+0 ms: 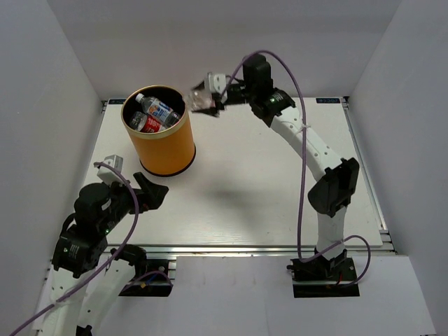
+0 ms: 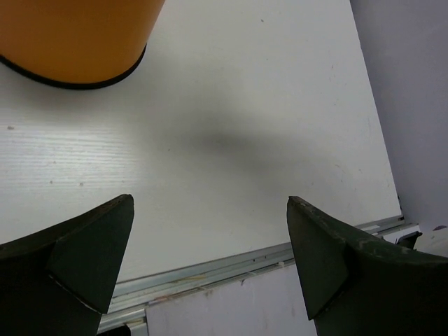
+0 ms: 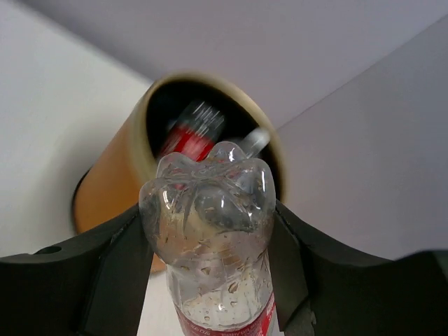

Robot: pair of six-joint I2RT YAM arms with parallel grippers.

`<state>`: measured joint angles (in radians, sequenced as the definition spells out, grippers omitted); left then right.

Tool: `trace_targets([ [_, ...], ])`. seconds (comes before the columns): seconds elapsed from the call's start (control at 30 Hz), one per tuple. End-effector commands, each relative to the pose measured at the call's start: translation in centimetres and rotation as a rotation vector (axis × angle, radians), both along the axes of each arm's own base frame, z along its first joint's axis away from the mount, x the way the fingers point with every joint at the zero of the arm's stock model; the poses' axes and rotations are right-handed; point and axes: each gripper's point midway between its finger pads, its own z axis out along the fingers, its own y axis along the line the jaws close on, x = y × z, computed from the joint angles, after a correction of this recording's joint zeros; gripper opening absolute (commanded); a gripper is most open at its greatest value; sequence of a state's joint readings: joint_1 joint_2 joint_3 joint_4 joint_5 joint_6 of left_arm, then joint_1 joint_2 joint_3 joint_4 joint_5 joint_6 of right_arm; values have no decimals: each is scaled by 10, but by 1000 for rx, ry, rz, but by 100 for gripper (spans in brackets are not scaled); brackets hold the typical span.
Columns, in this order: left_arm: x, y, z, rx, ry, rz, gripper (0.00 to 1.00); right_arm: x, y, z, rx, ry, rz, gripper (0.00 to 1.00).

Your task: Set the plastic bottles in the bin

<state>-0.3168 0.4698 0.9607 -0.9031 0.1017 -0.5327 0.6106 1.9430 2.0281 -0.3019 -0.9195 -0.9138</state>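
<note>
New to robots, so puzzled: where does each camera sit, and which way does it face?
Top external: above and behind, looking down on the table; both arms show.
Left wrist: on the left arm, facing the table; open left pincer shows.
Right wrist: on the right arm, facing the open bin; right pincer grips a clear bottle.
Shared: the orange bin, in all three.

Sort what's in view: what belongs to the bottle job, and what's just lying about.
Job: bin; bottles inside it; clear bottle gripped by right gripper.
Not job: left gripper, open, holding nothing; table.
</note>
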Motion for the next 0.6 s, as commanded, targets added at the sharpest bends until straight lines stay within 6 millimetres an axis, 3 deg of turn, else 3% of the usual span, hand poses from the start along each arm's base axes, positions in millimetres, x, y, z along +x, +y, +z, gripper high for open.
trace_targets([
  [0.0,-10,12,-19,14,54,60,100,12,18,112,297,20,-28,0],
  [0.03,-11,12,-21,8,67,64,100,7,26,118,324,100,-17,0],
  [0.07,-13,13,-22,6,60,64,100,16,36,116,362,88,-24,0],
  [0.2,-14,13,-24,5,58,64,100,13,72,111,477,80,-35,0],
  [0.3,-13,11,-26,2,61,55,100,15,106,88,486,163,-8,0],
  [0.33,-12,11,-29,2,62,55,100,15,109,93,511,161,-25,2],
  [0.47,-13,11,-31,-1,77,58,100,-3,137,77,514,158,8,3],
  [0.53,-16,12,-31,-1,77,58,100,3,143,62,499,175,-16,19],
  [0.57,-17,12,-34,3,89,58,100,7,145,52,488,193,-34,36],
])
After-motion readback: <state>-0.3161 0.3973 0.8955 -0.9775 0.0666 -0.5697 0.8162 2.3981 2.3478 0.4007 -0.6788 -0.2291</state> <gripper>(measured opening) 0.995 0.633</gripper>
